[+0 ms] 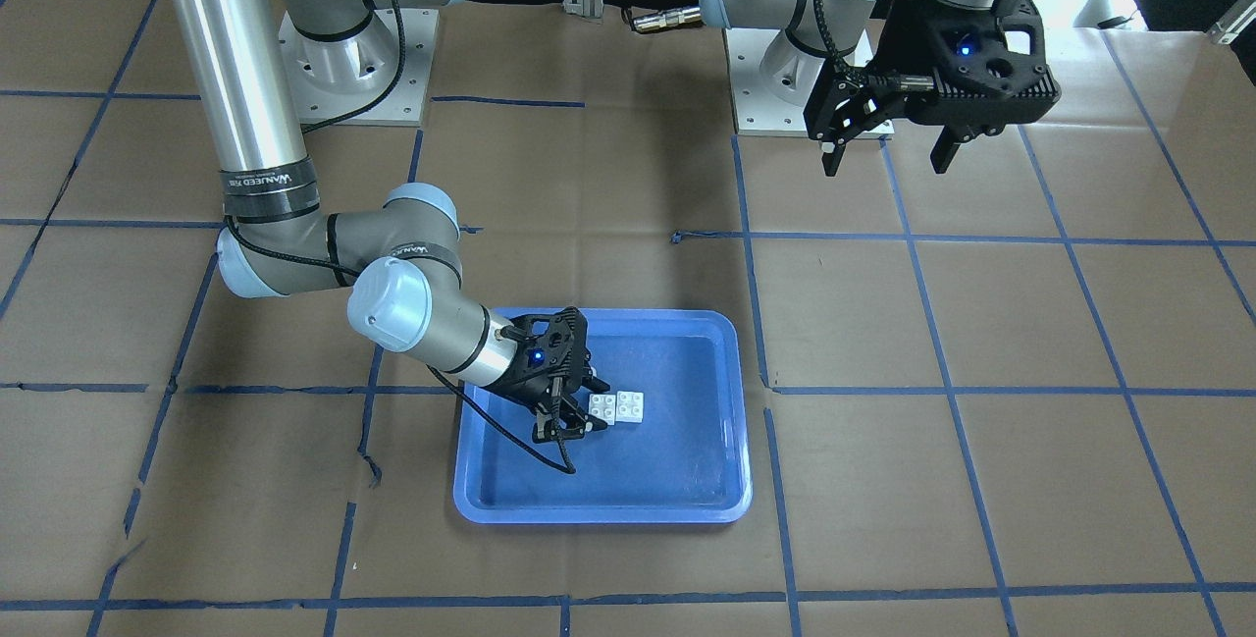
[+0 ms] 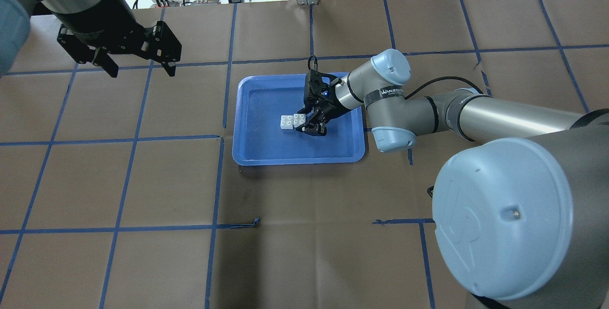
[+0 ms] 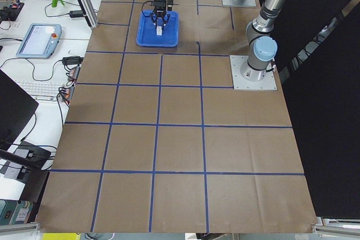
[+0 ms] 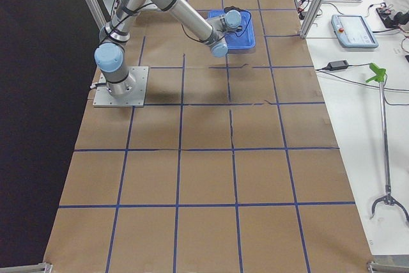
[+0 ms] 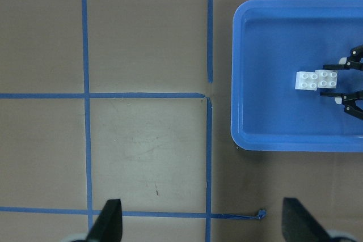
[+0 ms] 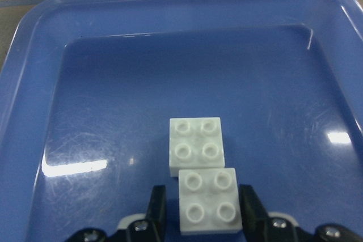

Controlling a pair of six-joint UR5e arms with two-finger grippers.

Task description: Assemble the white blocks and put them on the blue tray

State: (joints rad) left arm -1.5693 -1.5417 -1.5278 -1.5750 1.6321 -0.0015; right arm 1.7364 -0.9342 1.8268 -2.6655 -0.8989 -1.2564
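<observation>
Blue plastic marks the goal in the front view: the tray [image 1: 687, 480] lies mid-table [image 1: 981, 323] with the blocks [image 1: 616, 408] on its floor, side by side, touching and slightly offset. The right gripper [image 1: 596, 408] reaches in low, its jaws parted to either side of the nearer block. The left gripper [image 1: 890, 158] hangs spread and empty, well apart. Overhead, each block shows all four studs, so neither sits on top of the other; whether they are truly joined I cannot tell. The right wrist view shows a sliver of tray between one finger [image 6: 157, 208] and the block, with the other finger just beside it, so I judge the block free of the jaws. Placing looks about done. To finish well, widen the jaws a touch, back out along the fingers' line, then rise, so that no pad drags the pair. A black cable [image 1: 491, 419] loops over the tray rim below the right wrist and could snag or nudge it. The side views add a keyboard [image 3: 42, 89], a pendant [image 3: 38, 39] and a grabber [image 4: 382, 139] beside the table, none of them in the way.
</observation>
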